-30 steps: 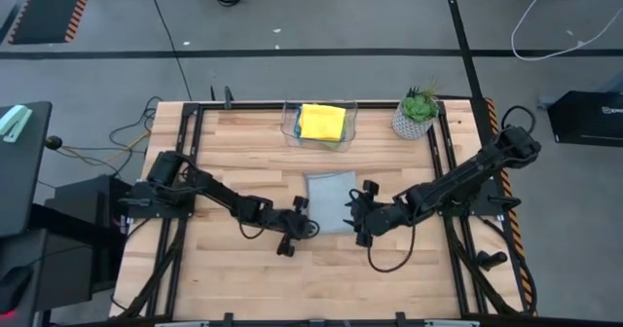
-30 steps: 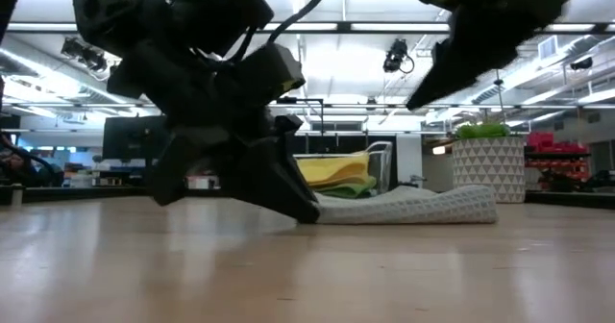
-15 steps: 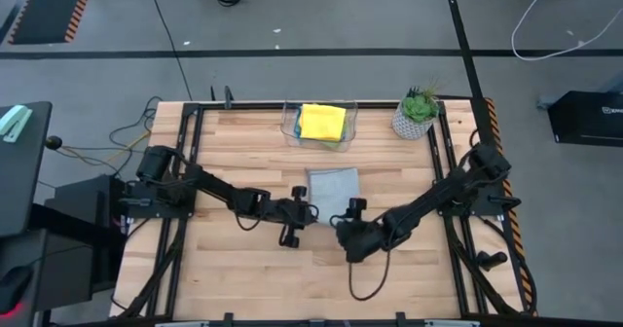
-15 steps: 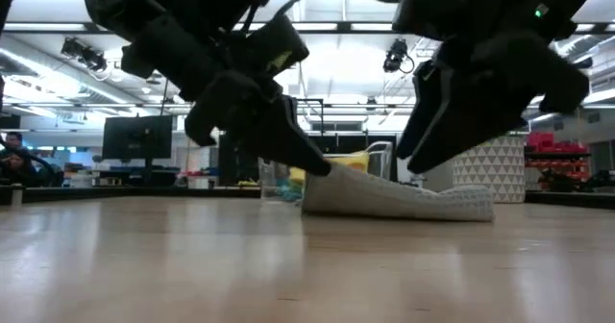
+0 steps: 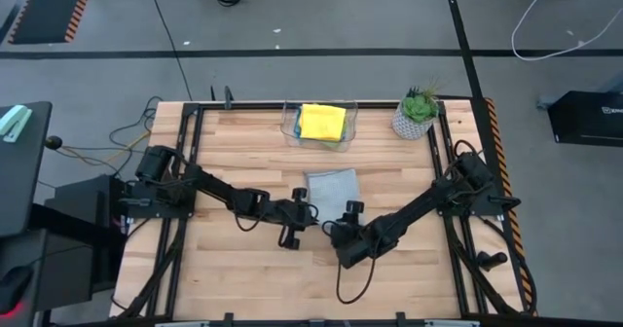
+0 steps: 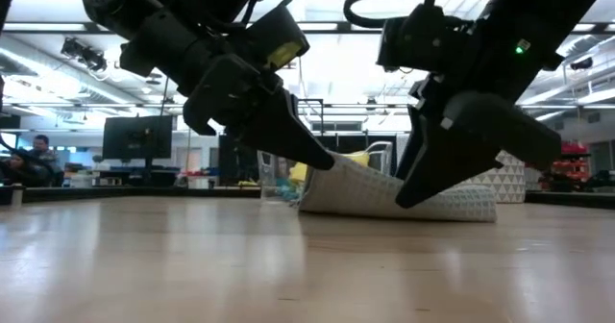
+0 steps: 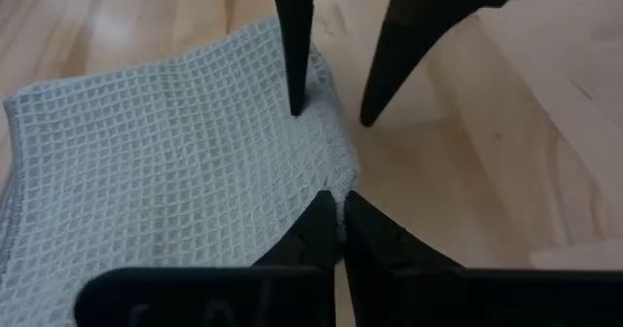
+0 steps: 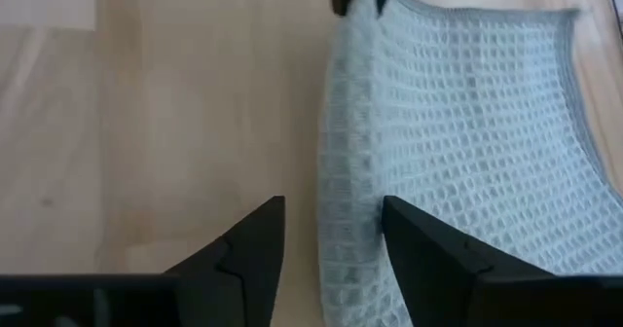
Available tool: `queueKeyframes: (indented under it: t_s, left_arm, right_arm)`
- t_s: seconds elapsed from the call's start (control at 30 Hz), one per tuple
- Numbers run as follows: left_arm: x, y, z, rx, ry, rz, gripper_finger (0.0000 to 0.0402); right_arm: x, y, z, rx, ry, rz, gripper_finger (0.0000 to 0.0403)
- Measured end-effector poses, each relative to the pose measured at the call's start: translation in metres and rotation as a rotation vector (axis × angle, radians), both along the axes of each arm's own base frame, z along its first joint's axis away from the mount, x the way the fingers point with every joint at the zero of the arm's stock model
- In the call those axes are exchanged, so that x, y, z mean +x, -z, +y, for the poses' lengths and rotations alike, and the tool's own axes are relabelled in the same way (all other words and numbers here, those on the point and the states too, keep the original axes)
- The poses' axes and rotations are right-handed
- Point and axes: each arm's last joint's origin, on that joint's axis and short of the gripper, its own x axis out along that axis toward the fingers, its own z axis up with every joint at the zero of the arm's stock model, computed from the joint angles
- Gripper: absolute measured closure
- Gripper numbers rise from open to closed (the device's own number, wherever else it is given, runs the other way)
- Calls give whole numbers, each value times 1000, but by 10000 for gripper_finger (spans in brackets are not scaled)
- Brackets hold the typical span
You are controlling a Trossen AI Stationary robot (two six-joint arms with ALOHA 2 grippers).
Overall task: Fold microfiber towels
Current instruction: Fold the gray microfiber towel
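Fingers of the left hand [image 7: 340, 232] are pinched shut on a corner of the light blue towel [image 5: 331, 186], which lies mid-worktop [image 5: 234, 269]. One edge of the towel is straddled by the spread fingers of the right hand [image 8: 331, 239], not yet gripped.

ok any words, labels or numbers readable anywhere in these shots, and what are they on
None can be read.
Monitor in the room behind the table: screen too blurred to show any text.
Grey towel, white planter and clear bin: plain, no lettering visible.
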Motion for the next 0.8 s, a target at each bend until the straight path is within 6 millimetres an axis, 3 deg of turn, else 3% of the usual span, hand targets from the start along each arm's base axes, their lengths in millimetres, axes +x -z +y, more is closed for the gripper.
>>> queueKeyframes:
  t_s: [0.23,0.47,0.57,0.63,0.8]
  left_arm:
    - [0,-1,0,-11,-6,-9,388]
    - [1,-1,0,-19,-10,-16,389]
    - [1,-1,0,-21,-11,-16,389]
    - [1,-2,0,-39,-23,-15,371]
    - [-10,-22,3,-74,-44,21,273]
  right_arm:
    - [-2,4,-2,-10,40,6,259]
    - [-3,4,-3,-27,55,2,359]
    - [-3,4,-3,-28,55,2,384]
    - [-4,3,-3,-29,54,5,390]
    - [-6,-9,-3,-10,47,24,391]
